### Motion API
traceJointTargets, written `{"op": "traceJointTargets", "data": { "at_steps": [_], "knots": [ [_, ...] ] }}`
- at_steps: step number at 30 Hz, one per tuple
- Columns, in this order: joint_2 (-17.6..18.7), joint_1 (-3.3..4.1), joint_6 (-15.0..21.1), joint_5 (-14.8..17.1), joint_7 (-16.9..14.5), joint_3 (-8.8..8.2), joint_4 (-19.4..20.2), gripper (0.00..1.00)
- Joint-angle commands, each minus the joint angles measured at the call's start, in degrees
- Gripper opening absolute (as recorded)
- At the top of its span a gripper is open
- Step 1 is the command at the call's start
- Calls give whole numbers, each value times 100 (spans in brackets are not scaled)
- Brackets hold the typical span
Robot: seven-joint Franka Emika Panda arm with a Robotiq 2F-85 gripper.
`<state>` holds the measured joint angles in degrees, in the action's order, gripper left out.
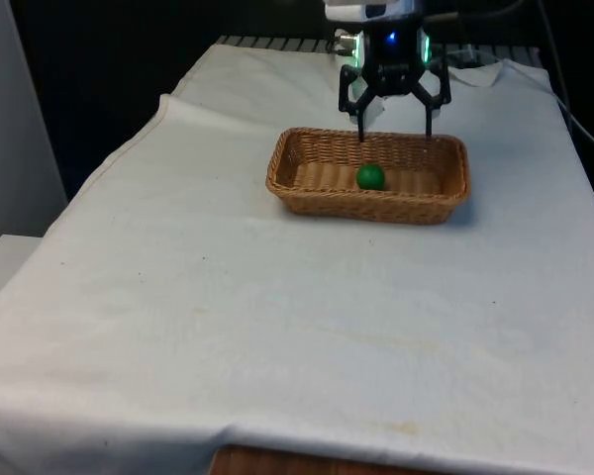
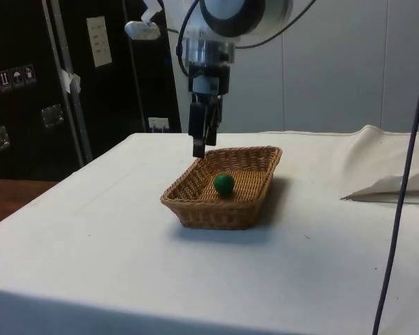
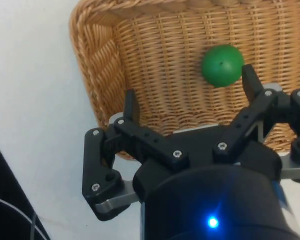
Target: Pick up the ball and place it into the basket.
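Observation:
A green ball [image 1: 370,176] [image 2: 223,183] [image 3: 221,65] rests on the floor of the wicker basket [image 1: 295,190] [image 2: 195,209] [image 3: 97,70], free of any contact. My gripper [image 1: 395,130] [image 2: 202,148] [image 3: 190,92] hangs open above the basket's far rim, with nothing between its fingers. The ball lies a little in front of and below the fingertips. In the wrist view one fingertip [image 3: 249,77] stands close beside the ball without touching it.
The basket stands on the white cloth [image 1: 228,317] at the far middle of the table. A loose fold of cloth [image 2: 394,183] and a hanging cable [image 2: 405,174] are at the side view's right. A wide stretch of cloth lies in front of the basket.

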<state>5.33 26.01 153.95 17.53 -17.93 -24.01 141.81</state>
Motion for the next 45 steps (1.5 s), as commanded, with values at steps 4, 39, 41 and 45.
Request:
{"op": "traceJointTargets", "data": {
  "at_steps": [4, 39, 41, 45],
  "knots": [
    [-132, -17, -166, -109, -115, -52, -29, 100],
    [447, -46, -1295, -315, -785, -607, -1541, 100],
    [476, -46, -1306, -350, -791, -619, -1576, 100],
    [584, -46, -1369, -533, -791, -682, -1702, 100]
  ]
}}
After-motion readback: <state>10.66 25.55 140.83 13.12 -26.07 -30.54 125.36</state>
